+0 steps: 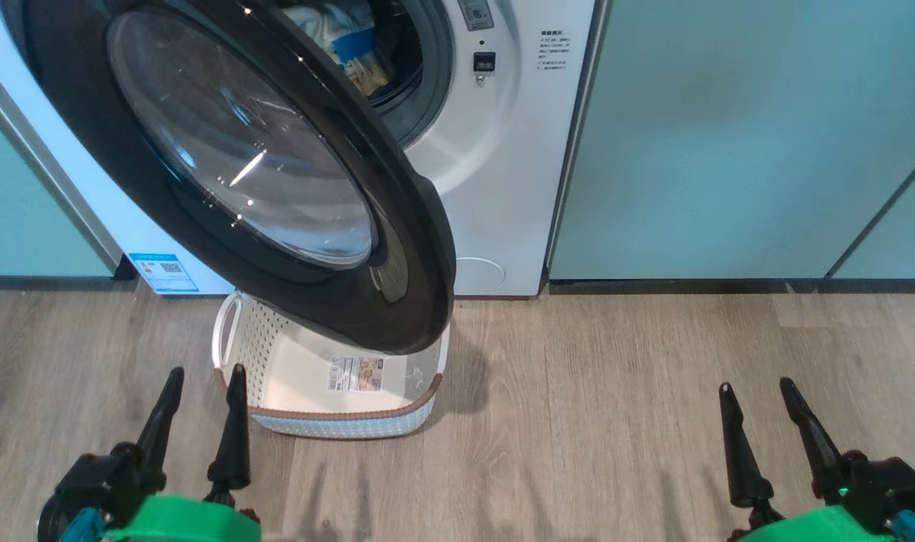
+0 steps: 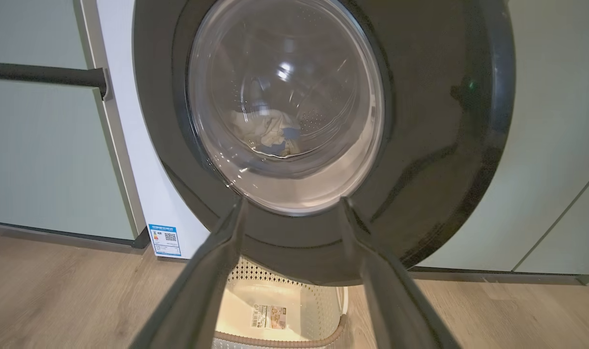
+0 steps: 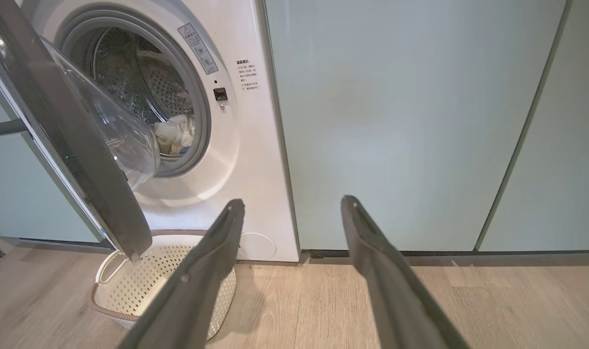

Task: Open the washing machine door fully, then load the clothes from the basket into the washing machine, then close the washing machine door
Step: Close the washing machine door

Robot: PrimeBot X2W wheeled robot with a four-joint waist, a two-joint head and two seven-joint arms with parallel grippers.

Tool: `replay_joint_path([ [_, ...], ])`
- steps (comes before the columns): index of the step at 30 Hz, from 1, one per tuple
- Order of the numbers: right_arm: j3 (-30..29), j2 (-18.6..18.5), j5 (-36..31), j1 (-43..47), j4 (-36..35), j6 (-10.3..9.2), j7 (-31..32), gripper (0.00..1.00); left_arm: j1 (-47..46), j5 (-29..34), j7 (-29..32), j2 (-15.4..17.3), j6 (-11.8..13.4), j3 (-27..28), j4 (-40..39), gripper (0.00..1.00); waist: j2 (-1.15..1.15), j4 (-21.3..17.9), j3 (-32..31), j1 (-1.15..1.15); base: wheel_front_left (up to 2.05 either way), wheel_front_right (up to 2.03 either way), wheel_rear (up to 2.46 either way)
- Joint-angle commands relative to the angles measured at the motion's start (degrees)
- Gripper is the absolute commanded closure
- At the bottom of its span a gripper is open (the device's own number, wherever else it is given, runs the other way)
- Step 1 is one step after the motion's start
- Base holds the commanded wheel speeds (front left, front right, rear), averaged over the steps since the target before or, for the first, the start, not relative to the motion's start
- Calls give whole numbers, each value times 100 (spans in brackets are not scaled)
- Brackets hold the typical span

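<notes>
Door [image 1: 397,301] looks stiff, glossy-slick: push black free rim [image 1: 444,248], not glass [image 1: 239,143]; left claw [image 1: 206,371], right claw [image 1: 755,385] spread, empty.

There is one washing machine [image 1: 495,188] in the upper middle of the head view, and it has one big round door [image 1: 420,286]. One basket [image 1: 265,350] sits low in the middle left. It has one paper label [image 1: 356,373] on its floor and one white loop handle [image 1: 217,335] to see. One small blue label [image 1: 163,272] is stuck at the machine's lower left.

Inside the drum, at the top of the frame, is one heap of clothes [image 1: 352,45] (how many pieces are in it I cannot tell). Three pale green cabinet doors [image 1: 728,150] show, one at the left edge and two on the right.

There are two grippers, the left gripper [image 1: 206,371] at the lower left and the right gripper [image 1: 756,385] at the lower right. Each has two fingers [image 1: 234,429], so that makes four.
</notes>
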Motion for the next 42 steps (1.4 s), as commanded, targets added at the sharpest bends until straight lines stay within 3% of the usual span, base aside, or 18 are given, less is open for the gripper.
replay_joint_path([
  [1,120,-9,-39,-100,-191,25,-55,0,-149,-27,-29,22,6,155,-151,0,0,-11,-1,1,0,0,0],
  [18,158,-9,-21,-105,-190,25,-55,0,-161,-48,25,22,105,72,-91,0,0,-77,-15,1,0,0,0],
  [19,156,-9,-22,-110,-190,25,-55,19,-160,-46,26,21,111,64,-92,0,0,-78,-11,1,0,0,0],
  [20,149,-9,-8,-117,-198,25,-55,69,-160,-44,25,21,117,58,-97,0,0,-79,-6,1,0,0,0],
  [21,144,-9,7,-121,-205,25,-55,100,-160,-41,24,22,123,52,-100,0,0,-80,-1,1,0,0,0],
  [32,209,-9,-20,-225,-144,25,-55,100,-263,10,-11,49,165,-32,-165,0,0,16,78,1,0,0,0],
  [42,422,-36,149,-897,232,25,-55,100,-489,59,-16,48,164,-205,-178,0,0,571,228,1,0,0,0],
])
